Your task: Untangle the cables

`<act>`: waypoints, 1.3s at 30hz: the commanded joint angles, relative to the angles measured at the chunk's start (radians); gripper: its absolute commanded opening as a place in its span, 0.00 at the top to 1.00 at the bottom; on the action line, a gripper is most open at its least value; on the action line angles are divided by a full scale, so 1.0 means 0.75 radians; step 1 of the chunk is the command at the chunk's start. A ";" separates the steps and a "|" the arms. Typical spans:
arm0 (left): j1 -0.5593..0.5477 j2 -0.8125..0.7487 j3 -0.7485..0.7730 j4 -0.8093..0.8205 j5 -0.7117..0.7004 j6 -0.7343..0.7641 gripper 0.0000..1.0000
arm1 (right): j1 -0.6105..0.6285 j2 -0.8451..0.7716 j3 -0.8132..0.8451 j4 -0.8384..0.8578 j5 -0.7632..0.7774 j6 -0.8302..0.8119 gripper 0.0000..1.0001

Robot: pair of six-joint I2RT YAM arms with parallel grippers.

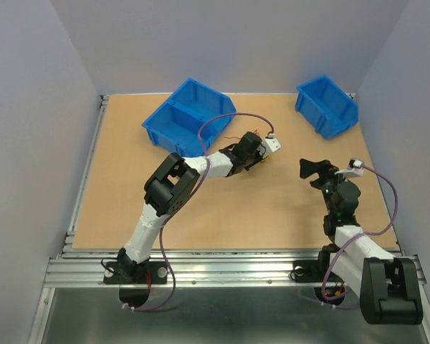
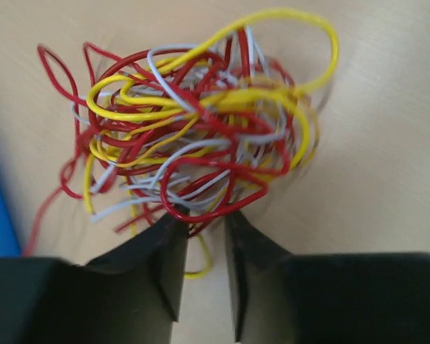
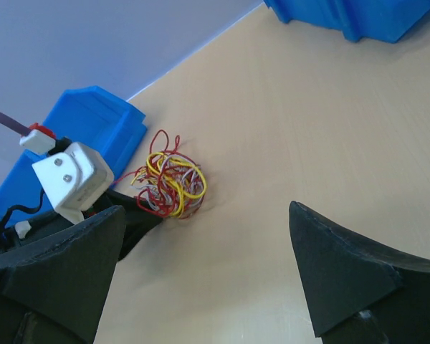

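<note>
Cables [image 2: 193, 136] lie in one red, yellow and white knot on the table [image 1: 272, 208], near a blue bin [image 1: 186, 115]. The left gripper [image 2: 202, 236] is narrow, with the lowest strands between its tips, though I cannot tell if it pinches them. The right gripper [image 3: 208, 229] gapes wide, well apart.

Light falls soft and even from above, so the table [image 1: 272, 208] reads bright with only faint shadows and no glare. From my left wrist the cables [image 2: 193, 122] smear at their left and right edges, and my jaws loom dark and soft. My right wrist sees sharper.
</note>
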 commanded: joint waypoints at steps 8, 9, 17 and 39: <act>-0.001 -0.317 -0.258 0.038 0.247 -0.012 1.00 | 0.010 -0.012 -0.118 -0.010 -0.207 0.119 0.00; -0.001 -0.372 -0.289 0.044 0.286 0.004 1.00 | 0.012 -0.008 -0.126 -0.008 -0.239 0.113 0.02; -0.001 -0.563 -0.458 0.056 0.558 0.067 1.00 | 0.028 0.059 -0.132 0.089 -0.415 0.112 0.15; -0.006 -0.530 -0.465 0.030 0.599 0.135 1.00 | 0.278 0.742 0.027 0.585 -0.242 0.262 0.32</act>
